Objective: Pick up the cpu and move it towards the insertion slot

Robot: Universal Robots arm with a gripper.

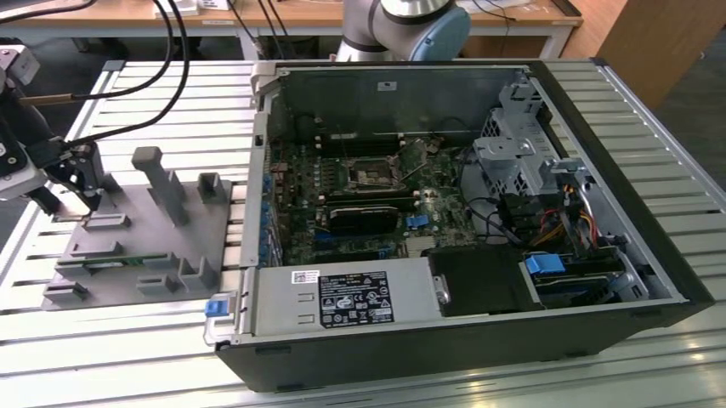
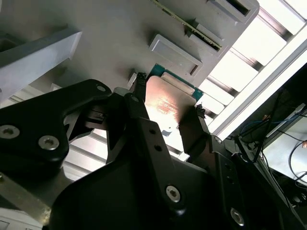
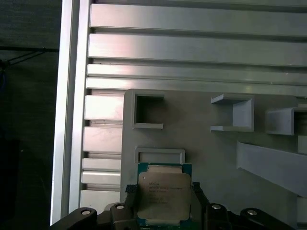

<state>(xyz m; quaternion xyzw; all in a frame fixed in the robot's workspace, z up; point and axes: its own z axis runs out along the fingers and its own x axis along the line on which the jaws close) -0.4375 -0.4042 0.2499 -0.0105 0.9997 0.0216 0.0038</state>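
The cpu (image 3: 164, 194), a small square chip with a silvery top and green rim, sits between the black fingers of my gripper (image 3: 163, 188). In the second wrist view the fingertips (image 2: 139, 81) press against opposite edges of the cpu (image 2: 165, 103), so the gripper (image 2: 169, 95) is shut on it, just over the grey plastic fixture (image 2: 110, 38). In the exterior view the gripper (image 1: 68, 202) hangs over the fixture (image 1: 136, 229) at that view's left. The insertion slot (image 1: 372, 174) is the square socket on the motherboard inside the open computer case (image 1: 635, 170).
A thin green memory strip (image 1: 114, 262) lies in the fixture's front part. Grey posts (image 1: 159, 183) stand up from the fixture beside the gripper. Black cables (image 1: 170, 76) hang toward the arm. The case wall (image 1: 261, 170) stands between fixture and motherboard. The table is slatted aluminium (image 1: 148, 93).
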